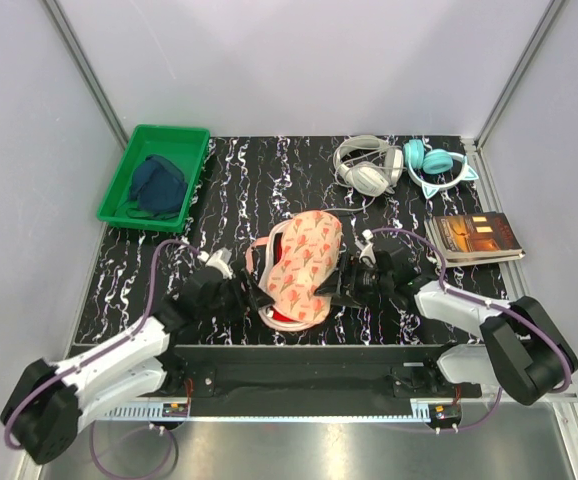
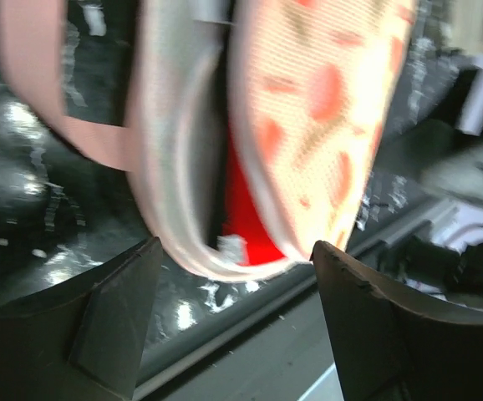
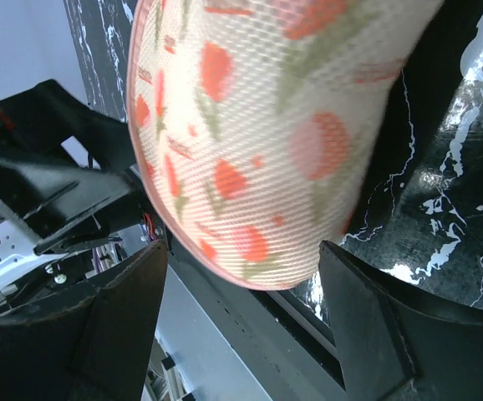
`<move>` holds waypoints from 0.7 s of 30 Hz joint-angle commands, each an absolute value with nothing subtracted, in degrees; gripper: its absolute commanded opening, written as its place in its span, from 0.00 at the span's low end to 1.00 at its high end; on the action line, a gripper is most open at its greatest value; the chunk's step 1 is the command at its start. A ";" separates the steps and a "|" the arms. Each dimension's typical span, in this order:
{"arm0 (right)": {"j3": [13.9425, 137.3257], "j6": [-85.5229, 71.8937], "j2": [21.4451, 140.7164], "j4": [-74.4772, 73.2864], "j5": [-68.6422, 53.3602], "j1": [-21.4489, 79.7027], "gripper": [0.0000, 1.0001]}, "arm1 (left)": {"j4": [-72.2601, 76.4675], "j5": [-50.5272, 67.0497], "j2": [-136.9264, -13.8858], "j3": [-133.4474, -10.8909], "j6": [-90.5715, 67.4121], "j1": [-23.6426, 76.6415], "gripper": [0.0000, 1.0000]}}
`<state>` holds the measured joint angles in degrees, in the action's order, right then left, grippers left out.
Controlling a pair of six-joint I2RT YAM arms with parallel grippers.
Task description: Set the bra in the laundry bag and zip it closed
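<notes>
Bag (image 1: 302,268) lies on table (image 1: 249,190), between both arms. Bra (image 2: 246,213) inside, red showing at the gaping near end. Left gripper (image 2: 235,245) jaws spread wide; right gripper (image 3: 243,246) likewise, pinching nothing.

Left wrist view, blurred. Your left tool (image 2: 235,255) had its two dark fingers (image 2: 108,317) spread wide. The rounded end of the laundry bag (image 2: 308,125) sat between them, with the right fingertip just beside its edge. The bag gaped along its pale rim, and the red bra (image 2: 246,209) showed inside the gap. A pink strap loop (image 2: 37,92) lay at left over the black marbled surface (image 2: 24,217).
</notes>
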<state>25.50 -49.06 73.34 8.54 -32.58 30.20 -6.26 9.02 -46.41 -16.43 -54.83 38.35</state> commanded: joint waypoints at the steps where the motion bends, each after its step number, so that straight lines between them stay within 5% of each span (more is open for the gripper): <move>1: 26.28 -47.46 70.93 7.47 -32.35 29.88 0.81 | -1.06 10.63 -51.84 -20.21 -53.79 35.96 0.77; 8: 25.49 -46.32 72.33 7.56 -31.99 29.88 0.81 | 8.35 14.59 -58.71 -20.30 -55.37 34.81 0.69; 14: 25.40 -46.23 72.07 7.47 -32.08 29.97 0.81 | 0.36 10.56 -51.87 -21.97 -52.91 34.98 0.61; 21: 25.40 -45.79 72.95 7.47 -31.99 29.88 0.82 | -4.05 6.93 -45.60 -23.20 -50.98 35.16 0.75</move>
<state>25.39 -47.11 72.42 6.98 -32.36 30.20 -4.03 9.19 -45.25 -20.18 -53.23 35.18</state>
